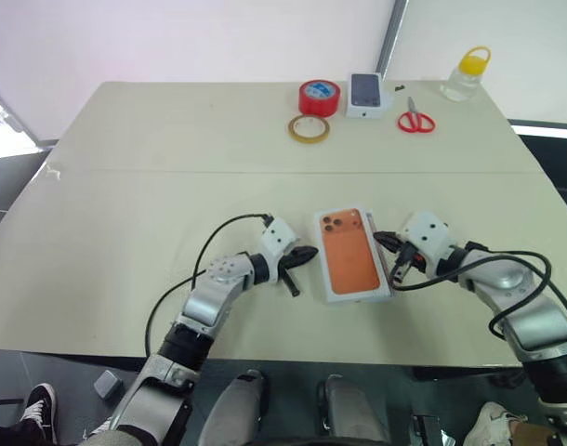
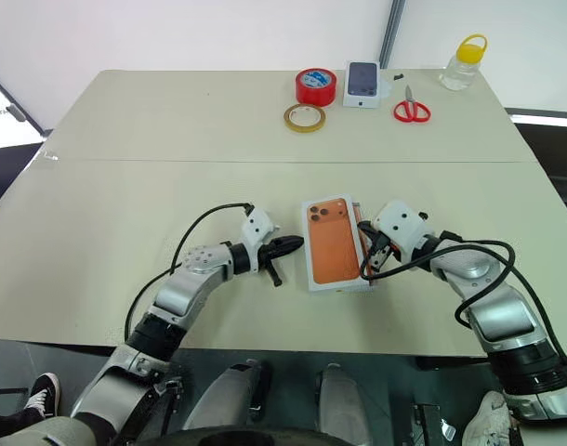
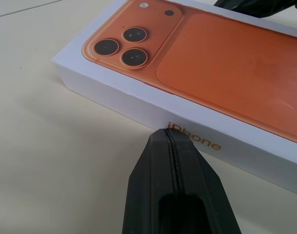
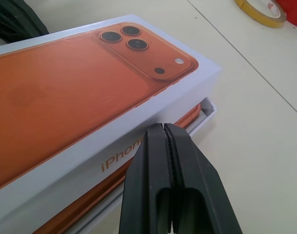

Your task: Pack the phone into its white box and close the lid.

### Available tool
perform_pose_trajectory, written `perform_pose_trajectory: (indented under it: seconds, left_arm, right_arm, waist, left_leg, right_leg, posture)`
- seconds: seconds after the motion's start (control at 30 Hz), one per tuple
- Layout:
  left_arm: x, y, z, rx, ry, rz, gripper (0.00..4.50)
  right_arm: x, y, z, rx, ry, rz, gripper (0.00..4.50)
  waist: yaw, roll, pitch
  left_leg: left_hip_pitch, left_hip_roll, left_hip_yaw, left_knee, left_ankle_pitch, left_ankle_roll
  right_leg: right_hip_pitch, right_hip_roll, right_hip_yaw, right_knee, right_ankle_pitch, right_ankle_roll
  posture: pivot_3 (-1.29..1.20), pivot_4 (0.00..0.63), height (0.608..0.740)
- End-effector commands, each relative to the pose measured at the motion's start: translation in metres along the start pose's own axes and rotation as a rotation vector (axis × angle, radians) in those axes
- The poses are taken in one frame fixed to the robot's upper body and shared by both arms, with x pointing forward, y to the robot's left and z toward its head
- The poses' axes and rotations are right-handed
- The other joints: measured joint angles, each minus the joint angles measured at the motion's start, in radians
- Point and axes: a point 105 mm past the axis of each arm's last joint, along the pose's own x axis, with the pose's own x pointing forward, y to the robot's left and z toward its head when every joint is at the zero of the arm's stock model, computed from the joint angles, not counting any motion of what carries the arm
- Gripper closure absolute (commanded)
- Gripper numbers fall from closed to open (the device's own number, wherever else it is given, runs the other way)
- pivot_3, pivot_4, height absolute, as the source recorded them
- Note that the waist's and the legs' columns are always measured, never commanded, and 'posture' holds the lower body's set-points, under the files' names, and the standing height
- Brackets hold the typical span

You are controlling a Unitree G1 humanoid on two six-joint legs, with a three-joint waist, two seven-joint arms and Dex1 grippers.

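The lid [image 1: 350, 253] is lying on top of the box [image 4: 207, 110] near the front of the table [image 1: 172, 186], between our two arms, but it is not sitting down fully. In the right wrist view it is resting skewed, so that the rim of the box and an orange strip of the phone [image 4: 186, 117] are showing under its right edge. The top of the lid is carrying a picture of the orange phone, so we are not confusing it with the phone itself, which seems to be lying inside already. We are judging the lid as light, stiff cardboard with a smooth, rather slippery skin; it is likely sliding easily on the table and jamming if it goes down tilted. The best places for pressing or holding are the two long side walls, pushed evenly from both sides, and then the flat top. Our left gripper [image 1: 305, 255] is fully closed on nothing, its tip pointing at the left wall of the lid, very near it. Our right gripper [image 1: 389, 249] is also closed and empty, its tip just beside the right wall above the uncovered rim. Far behind, well apart, two tape rolls [image 1: 318, 97], scissors [image 1: 415, 121] and a bottle [image 1: 468, 74] are lying.
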Motion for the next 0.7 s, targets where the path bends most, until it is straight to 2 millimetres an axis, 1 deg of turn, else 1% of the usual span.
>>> perform_pose_trajectory:
  seconds: [0.03,0.1,0.2,0.23,0.33,0.47,0.53,0.6,0.7]
  left_arm:
    - [0.008,-0.010,0.004,0.000,-0.015,-0.037,4.50]
    - [0.006,-0.010,0.005,0.001,-0.011,-0.037,4.50]
    - [0.001,0.002,0.015,-0.044,-0.041,-0.009,4.50]
    - [0.002,0.003,0.018,-0.046,-0.046,-0.022,4.50]
    - [0.009,-0.005,0.025,-0.036,-0.063,-0.063,4.50]
    - [0.013,-0.014,0.024,-0.023,-0.053,-0.089,4.50]
    - [0.013,-0.016,0.022,-0.038,-0.049,-0.091,4.50]
    - [0.014,-0.016,0.024,-0.027,-0.063,-0.090,4.50]
    - [0.017,-0.014,0.032,-0.018,-0.085,-0.078,4.50]
  right_arm:
    - [-0.004,-0.003,0.014,-0.031,-0.044,-0.012,4.46]
    - [-0.004,-0.005,0.014,-0.034,-0.039,-0.020,4.46]
    - [-0.007,-0.009,0.013,-0.040,-0.033,-0.034,4.46]
    - [-0.007,-0.010,0.013,-0.042,-0.030,-0.038,4.46]
    - [-0.006,-0.013,0.012,-0.046,-0.024,-0.044,4.46]
    - [-0.006,-0.012,0.013,-0.060,-0.022,-0.035,4.46]
    - [-0.006,-0.013,0.014,-0.061,-0.024,-0.038,4.46]
    - [-0.006,-0.014,0.014,-0.053,-0.024,-0.038,4.46]
    - [-0.008,-0.013,0.009,-0.059,-0.003,-0.024,4.46]
  waist:
    - [0.000,0.000,0.000]
    - [0.000,0.000,0.000]
    - [0.000,0.000,0.000]
    - [0.000,0.000,0.000]
    - [0.000,0.000,0.000]
    - [-0.002,0.000,0.000]
    - [-0.002,0.000,0.000]
    - [-0.001,0.000,0.000]
    - [-0.001,0.000,0.000]
  left_leg:
    - [0.000,0.000,0.000,0.000,0.000,0.000]
    - [0.000,0.000,0.000,0.000,0.000,0.000]
    - [0.000,0.000,0.000,0.000,0.000,0.000]
    - [0.000,0.000,0.000,0.000,0.000,0.000]
    - [0.000,0.000,0.000,0.000,0.000,0.000]
    - [0.000,0.000,0.000,0.000,0.000,0.000]
    - [0.000,0.000,0.000,0.000,0.000,0.000]
    - [0.000,0.000,0.000,0.000,0.000,0.000]
    - [0.000,0.000,0.000,0.000,0.000,0.000]
  right_leg:
    - [0.000,0.000,0.000,0.000,0.000,0.000]
    - [0.000,0.000,0.000,0.000,0.000,0.000]
    - [0.000,0.000,0.000,0.000,0.000,0.000]
    - [0.000,0.000,0.000,0.000,0.000,0.000]
    - [0.000,0.000,0.000,0.000,0.000,0.000]
    - [0.000,0.000,0.000,0.000,0.000,0.000]
    - [0.000,0.000,0.000,0.001,0.000,0.000]
    - [0.000,0.000,0.000,0.001,0.000,0.000]
    - [0.000,0.000,0.000,0.000,0.000,0.000]
  posture:
    - [0.00,0.150,0.740]
    - [0.00,0.150,0.740]
    - [0.00,0.150,0.740]
    - [0.00,0.150,0.740]
    - [0.00,0.150,0.740]
    - [0.00,0.150,0.740]
    - [0.00,0.150,0.740]
    - [0.00,0.150,0.740]
    - [0.00,0.150,0.740]
